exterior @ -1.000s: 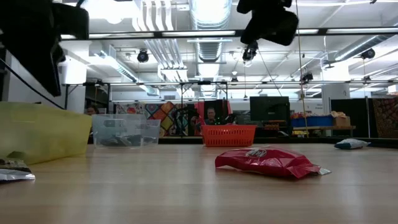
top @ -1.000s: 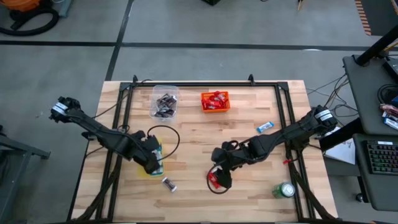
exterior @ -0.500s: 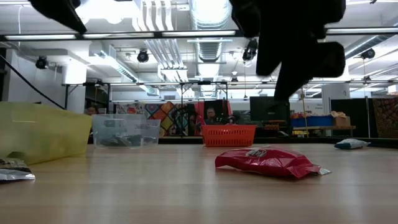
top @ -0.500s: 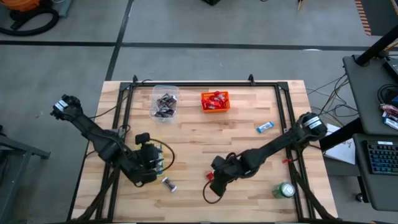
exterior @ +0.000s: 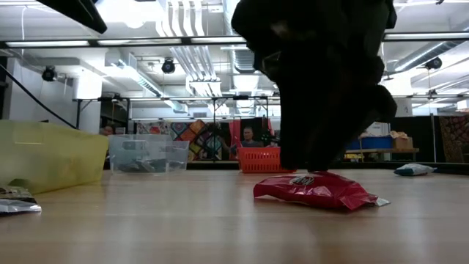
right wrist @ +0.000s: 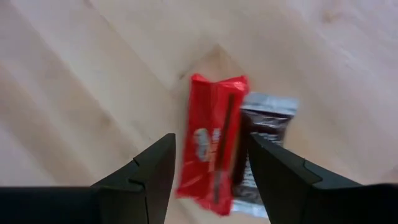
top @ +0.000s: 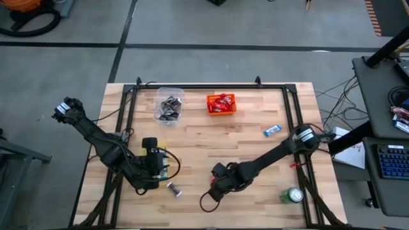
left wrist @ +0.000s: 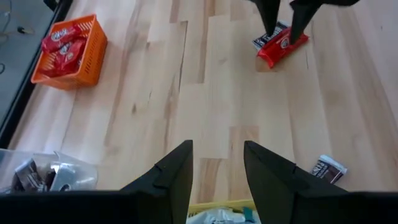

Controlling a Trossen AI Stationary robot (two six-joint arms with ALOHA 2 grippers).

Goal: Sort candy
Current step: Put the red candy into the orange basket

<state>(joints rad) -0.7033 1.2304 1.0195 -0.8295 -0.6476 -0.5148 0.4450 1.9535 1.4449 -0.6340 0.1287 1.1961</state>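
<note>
Hovering low over the near middle of the table, the right gripper spreads its fingers wide around a red candy bar, not touching it. A dark brown bar lies against the red one. The left gripper, fingers parted and empty, hangs over the yellow bin at the near left. Another dark bar lies beside that bin, a blue-and-white bar at the right, and more candy fills the orange bin and clear bin at the far side.

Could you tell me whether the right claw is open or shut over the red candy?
Open: the right claw shows a clear gap, straddling the red candy without gripping it.
</note>
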